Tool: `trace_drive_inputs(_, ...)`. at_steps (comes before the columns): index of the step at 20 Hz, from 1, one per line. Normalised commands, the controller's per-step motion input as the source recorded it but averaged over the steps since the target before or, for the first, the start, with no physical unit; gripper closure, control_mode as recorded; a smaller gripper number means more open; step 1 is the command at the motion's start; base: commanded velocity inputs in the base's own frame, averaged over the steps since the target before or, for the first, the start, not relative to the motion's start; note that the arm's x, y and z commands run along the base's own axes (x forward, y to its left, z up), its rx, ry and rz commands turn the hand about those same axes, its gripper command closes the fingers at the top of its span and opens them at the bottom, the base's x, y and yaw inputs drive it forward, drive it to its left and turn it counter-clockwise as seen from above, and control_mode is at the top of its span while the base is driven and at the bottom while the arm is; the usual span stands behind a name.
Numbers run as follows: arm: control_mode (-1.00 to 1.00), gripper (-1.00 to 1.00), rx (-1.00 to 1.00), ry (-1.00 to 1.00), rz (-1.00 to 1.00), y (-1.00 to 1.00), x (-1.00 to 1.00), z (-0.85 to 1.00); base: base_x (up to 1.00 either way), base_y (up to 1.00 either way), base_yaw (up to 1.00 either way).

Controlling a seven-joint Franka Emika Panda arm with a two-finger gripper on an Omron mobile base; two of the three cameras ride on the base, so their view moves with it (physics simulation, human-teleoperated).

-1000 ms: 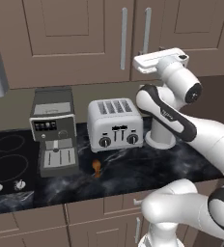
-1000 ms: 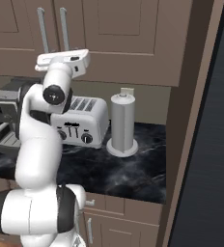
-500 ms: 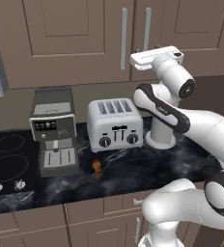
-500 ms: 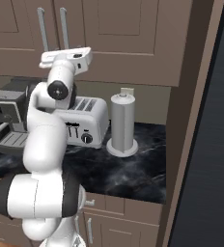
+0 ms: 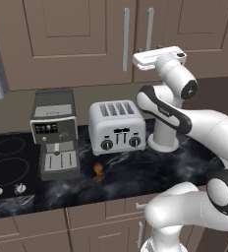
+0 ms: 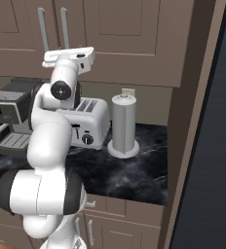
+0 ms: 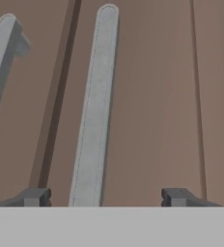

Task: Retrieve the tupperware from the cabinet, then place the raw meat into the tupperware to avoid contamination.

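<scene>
raised to the upper middle of the left base view, hand level with the lower ends of the two silver bar handles on the cabinet (image 5: 76, 39), doors shut, so clearly lined up to open the right-hand door before anything can be fetched. in the hand view, gripper (image 7: 105, 197) spread wide, one dark fingertip (image 7: 35, 197) at lower left and the other at lower right, with the right door handle (image 7: 95, 111) running up between them, nearer the left tip; not touching either tip as far as can be told, nothing clamped, nothing carried. second handle (image 7: 2, 53) slanting off at the upper left of that view. tupperware presumably behind the closed doors, so unseen. raw meat (image 5: 98, 170) lying low in the left base view on the dark marbled counter (image 5: 135, 172), just in front of the toaster (image 5: 117, 127) and beside the coffee machine (image 5: 55, 133), well apart from the hand. tall grey cylinder (image 6: 123, 125) standing at centre of the right base view, beside the toaster. judged: opening step barely begun; jaws need to close on the bar and pull, with a slip off the smooth handle the likely risk.
</scene>
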Motion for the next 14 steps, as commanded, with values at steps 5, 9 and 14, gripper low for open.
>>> trace_drive_inputs(5, -1.0, 1.0, 0.0, 0.0, 0.0, 0.09, 0.28, 0.0, 0.0, 0.0, 0.0)
trace_drive_inputs(9, -1.0, 1.0, 0.0, 0.0, 0.0, 0.11, 0.26, 0.0, 0.0, 0.0, 0.0)
trace_drive_inputs(14, -1.0, 1.0, 0.0, 0.0, -0.01, 0.15, 0.25, 0.0, 0.0, 0.0, 0.0)
